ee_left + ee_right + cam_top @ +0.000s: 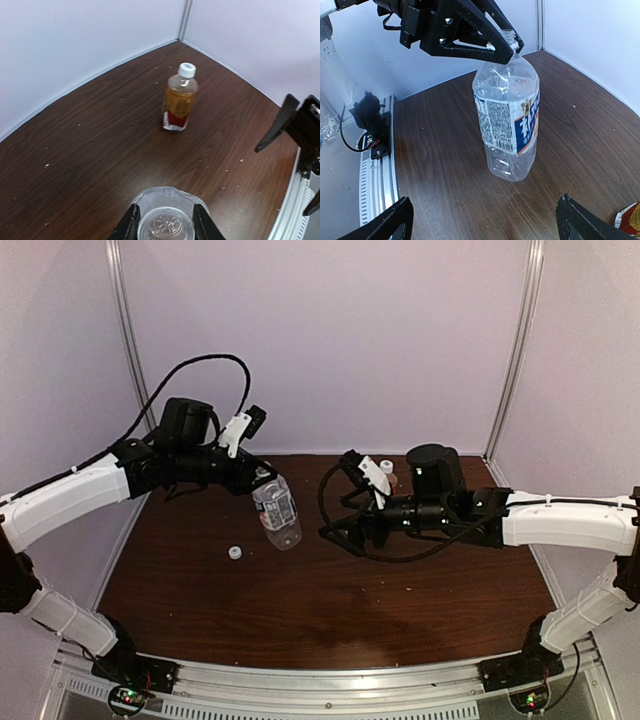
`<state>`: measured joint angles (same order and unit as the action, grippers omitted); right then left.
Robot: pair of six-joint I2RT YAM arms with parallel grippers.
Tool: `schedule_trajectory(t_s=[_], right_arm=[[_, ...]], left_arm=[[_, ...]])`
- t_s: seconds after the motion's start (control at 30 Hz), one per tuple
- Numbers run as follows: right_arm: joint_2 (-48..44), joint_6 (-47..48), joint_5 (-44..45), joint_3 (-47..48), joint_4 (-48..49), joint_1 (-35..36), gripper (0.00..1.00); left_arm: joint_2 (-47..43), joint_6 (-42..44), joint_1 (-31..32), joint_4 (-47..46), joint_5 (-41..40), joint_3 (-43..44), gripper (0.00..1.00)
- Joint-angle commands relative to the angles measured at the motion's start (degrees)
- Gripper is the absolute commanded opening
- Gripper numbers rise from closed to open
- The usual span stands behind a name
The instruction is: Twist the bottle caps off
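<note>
At the left-middle of the dark wooden table [400,610], your left gripper [506,46] is clamped tight on the neck of the clear bottle [509,125], which leans to one side. Its mouth is bare, it looks empty, and it carries a white-and-blue label. A loose white cap [236,553] lies on the wood just beside it, on your left arm's side. The amber bottle [179,100] stands upright near the far corner, well apart from the clear one, with its own white cap [187,69] on and a red-and-white band at its foot. Your right gripper [485,200] faces the clear bottle with its jaws spread wide and nothing between them. From above, your right arm lies across the amber bottle, so only the cap and a sliver of the shoulder show there. In the right wrist view, just a corner of its label shows at the lower edge. You cannot tell whether the clear bottle's base touches the table, and its label print is too blurred to read.
</note>
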<state>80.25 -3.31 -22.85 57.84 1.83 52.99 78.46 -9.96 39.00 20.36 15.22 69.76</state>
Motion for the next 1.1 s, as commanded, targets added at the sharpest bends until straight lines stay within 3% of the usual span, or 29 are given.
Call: schedule_trajectory(t_s=[0.0,0.27,0.5,0.77,1.07], right_arm=[[-0.61,-1.69,6.56,0.60,-0.83,0.01,1.00],[0.36,-3.21,12.61,1.57,-3.06,0.01,1.00],[0.39,-5.07,15.95,1.90,-3.52,0.00,1.00],[-0.39,-4.95,19.18,1.86,-5.70,-0.06,1.00],[-1.02,-5.42,21.06,0.88,-6.04,-0.02,1.00]], left_arm=[[2.36,-0.48,-2.56,-1.58,-10.71,-0.24,0.00],[8.21,-2.13,-5.33,-6.10,-21.75,0.47,0.00],[13.05,-3.28,-7.35,-11.02,-22.83,0.86,0.02],[17.58,-3.32,-7.80,-12.44,-23.30,1.65,0.09],[15.94,-5.08,-7.83,-15.49,-22.12,-3.13,0.29]])
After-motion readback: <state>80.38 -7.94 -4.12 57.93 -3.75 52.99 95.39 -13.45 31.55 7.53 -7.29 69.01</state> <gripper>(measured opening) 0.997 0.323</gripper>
